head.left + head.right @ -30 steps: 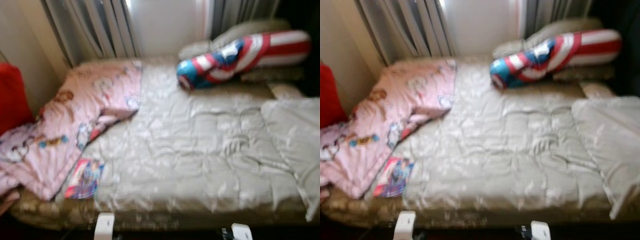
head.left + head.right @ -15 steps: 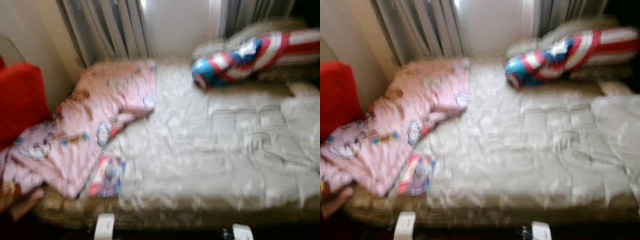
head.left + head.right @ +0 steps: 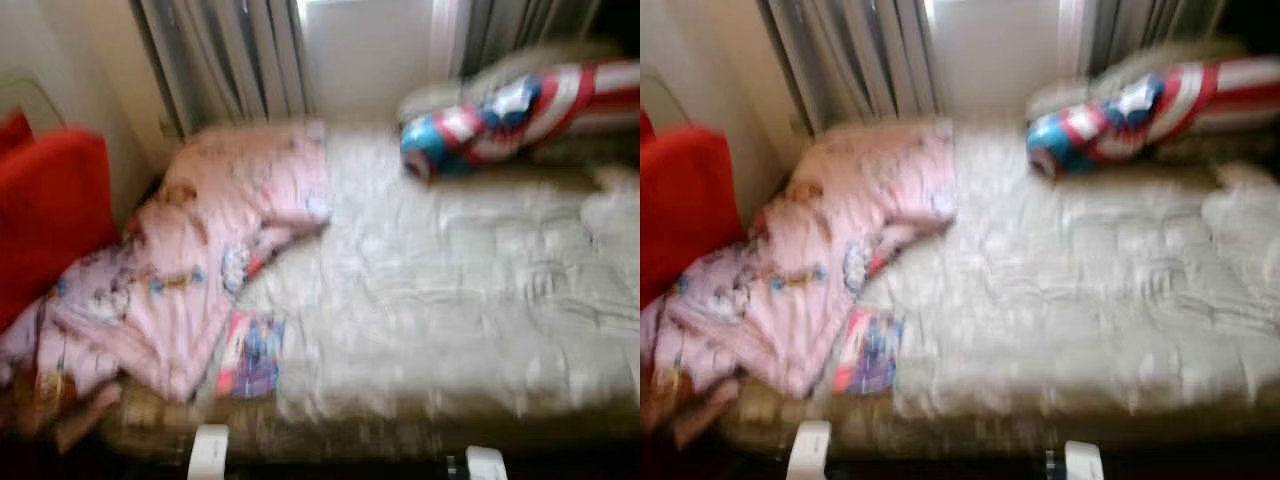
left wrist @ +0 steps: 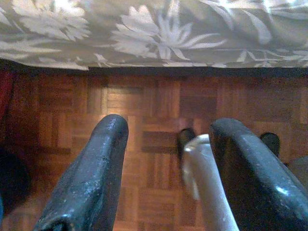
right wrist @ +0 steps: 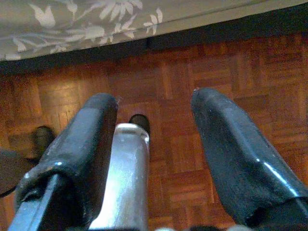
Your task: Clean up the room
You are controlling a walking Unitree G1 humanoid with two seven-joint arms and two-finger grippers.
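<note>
Bed (image 3: 450, 300) — pink blanket (image 3: 200, 260), book (image 3: 250, 355), striped bolster (image 3: 520, 105).

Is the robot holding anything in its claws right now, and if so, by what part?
Nothing. The left gripper and right gripper both hang open over the wooden floor.

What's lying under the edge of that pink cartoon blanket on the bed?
A colourful book pokes out from beside the pink blanket, resting on the grey quilt. Whether part of it is tucked beneath is too blurred to tell, and anything else under the blanket is hidden.
</note>
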